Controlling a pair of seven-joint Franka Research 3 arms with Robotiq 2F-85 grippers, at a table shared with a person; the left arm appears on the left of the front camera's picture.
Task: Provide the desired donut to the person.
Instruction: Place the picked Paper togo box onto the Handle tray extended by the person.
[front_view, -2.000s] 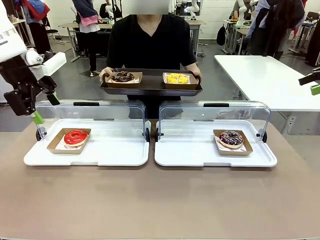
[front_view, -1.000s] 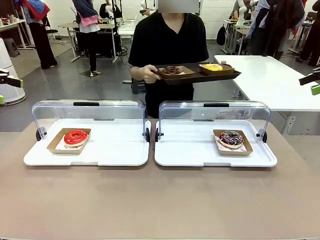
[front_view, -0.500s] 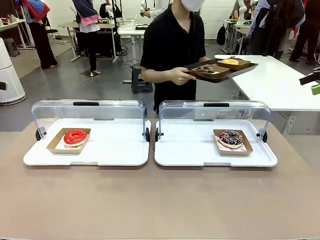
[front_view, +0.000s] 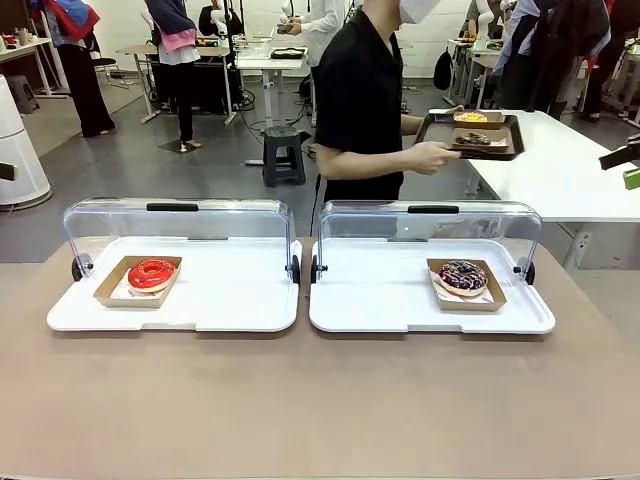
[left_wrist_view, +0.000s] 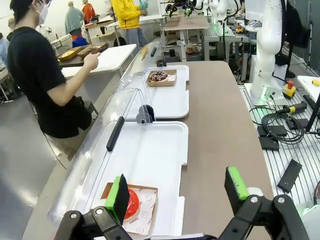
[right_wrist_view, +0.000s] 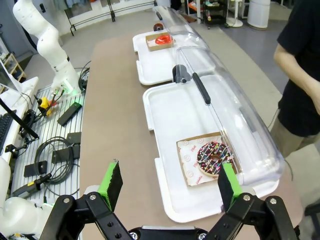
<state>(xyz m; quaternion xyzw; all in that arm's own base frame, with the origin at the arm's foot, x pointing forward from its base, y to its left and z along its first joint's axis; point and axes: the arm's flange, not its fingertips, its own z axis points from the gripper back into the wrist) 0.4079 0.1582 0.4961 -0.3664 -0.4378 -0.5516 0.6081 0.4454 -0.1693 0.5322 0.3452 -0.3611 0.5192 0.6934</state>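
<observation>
On the near table, at far left, a white tray (front_view: 170, 310) with its clear lid (front_view: 175, 225) raised at the far edge holds a red-glazed donut (front_view: 151, 273) in a brown paper boat (front_view: 138, 281), at the tray's left end. The boat's long axis runs roughly front to back, slightly skewed; the donut itself is round and lies flat. Seen from the left wrist, the left gripper (left_wrist_view: 179, 192) hangs above this tray's left end, jaws spread wide and holding nothing, the red donut visible just behind one green pad (left_wrist_view: 120, 197). Immediately right, a second white tray (front_view: 430, 310) with its own raised lid (front_view: 430, 228) carries a dark chocolate donut with sprinkles (front_view: 462, 276) in another paper boat (front_view: 466, 285), near the tray's right end, flat, boat slightly skewed. The right wrist view shows the right gripper (right_wrist_view: 169, 185) above the near-right corner of that tray, jaws likewise spread wide and empty. Beyond the trays, right of centre, the person (front_view: 365, 105) stands side-on, facing right, away from the table. Both hands support a dark serving tray (front_view: 470, 135), held nearly level and extended rightward over the corner of a white table (front_view: 560, 170). It bears a yellow-topped donut (front_view: 470, 117) farther and a dark one (front_view: 473, 139) nearer.
</observation>
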